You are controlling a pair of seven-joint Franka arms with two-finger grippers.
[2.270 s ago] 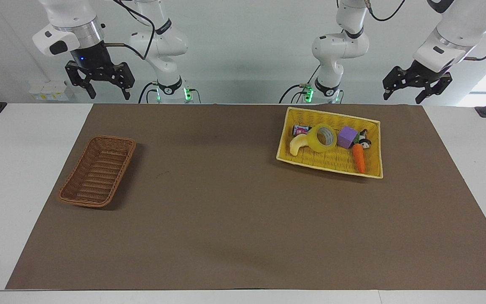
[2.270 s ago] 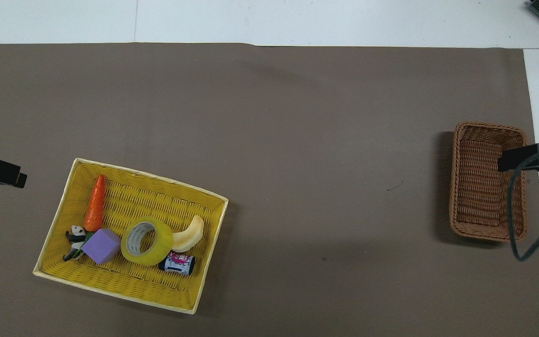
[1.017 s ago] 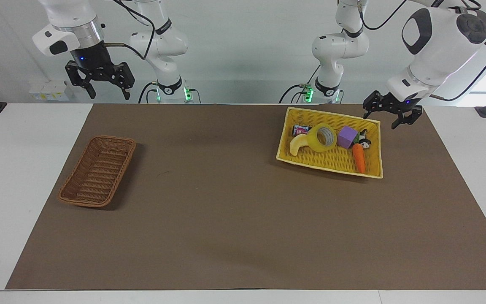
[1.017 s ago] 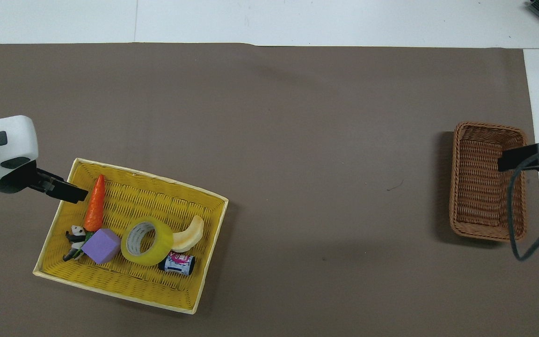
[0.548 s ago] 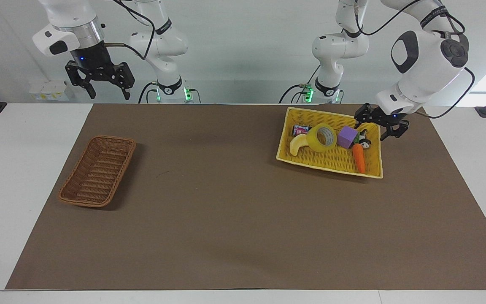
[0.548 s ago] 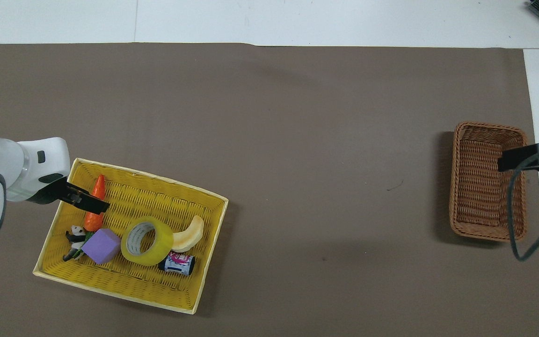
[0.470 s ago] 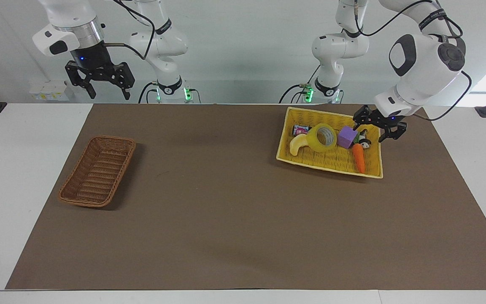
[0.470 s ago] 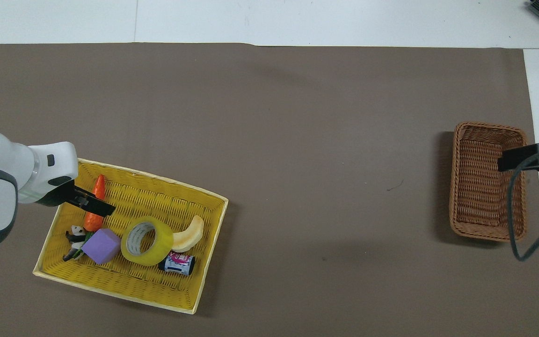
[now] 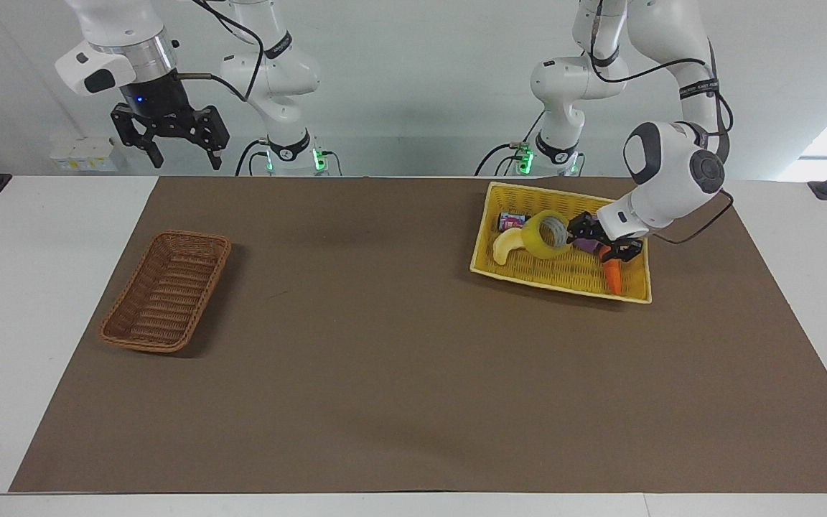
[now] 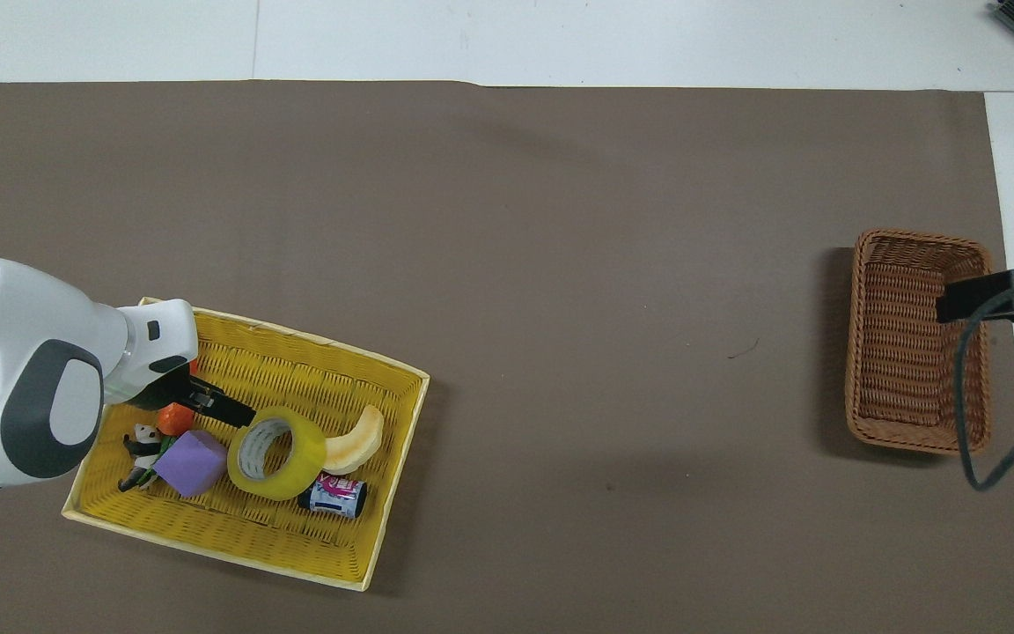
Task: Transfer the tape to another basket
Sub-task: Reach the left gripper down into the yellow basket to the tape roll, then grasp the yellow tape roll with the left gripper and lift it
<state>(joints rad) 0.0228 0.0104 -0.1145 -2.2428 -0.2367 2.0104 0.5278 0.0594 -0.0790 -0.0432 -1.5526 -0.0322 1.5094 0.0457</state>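
2 arms: left gripper (image 9: 604,243), jaws wide, sits low beside tape (image 9: 547,235) to straddle it; right gripper (image 9: 171,146), jaws wide, waits over worktop.

a bright yellow woven basket (image 9: 500,271) sits on a brown mat (image 9: 385,373) covering the white worktop (image 9: 19,287). inside it lie a pale banana toy (image 9: 503,248), a purple cube (image 10: 190,464), an orange carrot (image 9: 612,278), a panda figure (image 10: 143,438) and a small can (image 10: 335,495).
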